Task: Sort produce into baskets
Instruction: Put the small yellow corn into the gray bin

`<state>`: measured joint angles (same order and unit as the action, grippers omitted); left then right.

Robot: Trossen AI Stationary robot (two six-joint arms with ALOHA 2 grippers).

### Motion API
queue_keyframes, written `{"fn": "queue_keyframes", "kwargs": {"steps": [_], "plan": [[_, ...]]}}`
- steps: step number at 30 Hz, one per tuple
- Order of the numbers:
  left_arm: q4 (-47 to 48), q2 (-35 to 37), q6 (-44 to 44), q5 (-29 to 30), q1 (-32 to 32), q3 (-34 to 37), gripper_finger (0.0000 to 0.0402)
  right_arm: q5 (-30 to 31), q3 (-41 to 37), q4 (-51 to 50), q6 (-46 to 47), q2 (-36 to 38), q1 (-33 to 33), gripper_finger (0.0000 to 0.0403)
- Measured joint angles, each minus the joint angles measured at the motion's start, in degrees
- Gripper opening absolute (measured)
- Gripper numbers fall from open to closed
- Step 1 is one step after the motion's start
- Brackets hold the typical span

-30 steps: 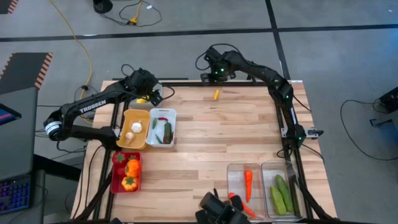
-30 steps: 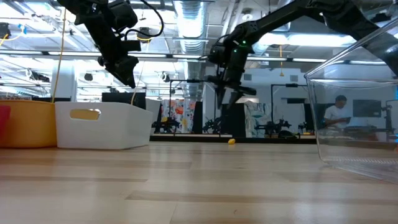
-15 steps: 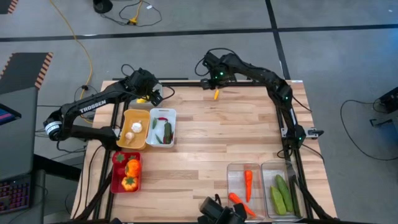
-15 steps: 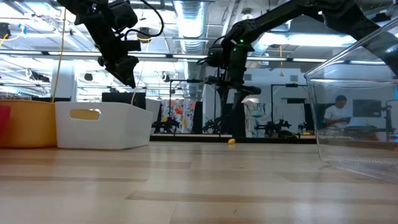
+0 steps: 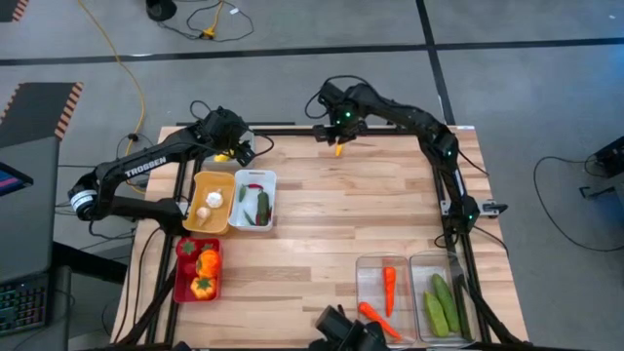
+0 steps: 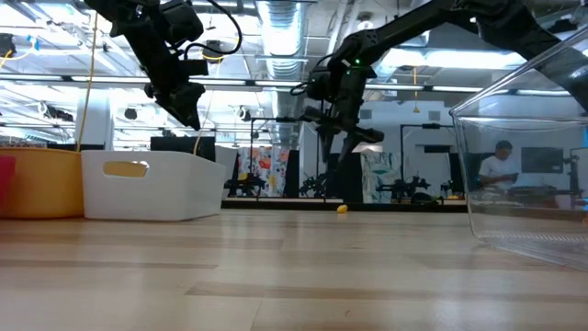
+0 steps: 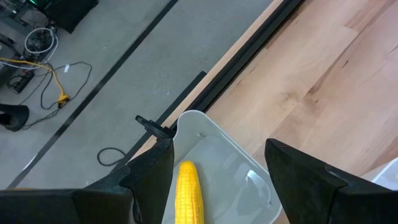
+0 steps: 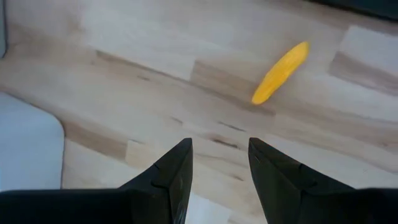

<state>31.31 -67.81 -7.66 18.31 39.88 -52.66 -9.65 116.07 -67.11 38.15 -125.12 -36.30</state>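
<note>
Produce mostly sorted already: a yellow piece lies loose on the tabletop near the far edge, centre. Right end effector hangs just above it, fingers parted w/ nothing between them; the piece sits just beyond the tips in the right wrist view.

Left end effector is at the far-left corner, fingers apart and empty over a pale bin — a yellow corn cob lies in the bin below, not gripped.

Bins on the left side: yellow bin holds white garlic; white bin beside it holds a red chili and a green cucumber; red bin, nearer, holds orange peppers.

Near right: clear bin w/ a carrot, 2nd carrot at its near-left corner; other clear bin w/ cucumbers.
</note>
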Motion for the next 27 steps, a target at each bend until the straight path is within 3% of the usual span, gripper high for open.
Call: {"fn": "queue_keyframes", "kwargs": {"steps": [8,16,20,27], "plan": [[0.0,0.0,0.0,-0.1,0.0,0.0,0.0240,-12.2,0.0,-3.9,0.6,-1.7,-0.4,0.0182],[0.0,0.0,0.0,-0.1,0.0,0.0,0.0240,-9.6,0.0,-7.3,0.6,-1.7,0.4,0.0182],[0.0,0.0,0.0,-0.1,0.0,0.0,0.0240,-5.2,0.0,-8.0,2.3,-1.7,2.8,0.0182],[0.0,0.0,0.0,-0.1,0.0,0.0,0.0240,-4.0,-1.8,-7.4,3.6,-1.7,7.4,0.0182]]}}
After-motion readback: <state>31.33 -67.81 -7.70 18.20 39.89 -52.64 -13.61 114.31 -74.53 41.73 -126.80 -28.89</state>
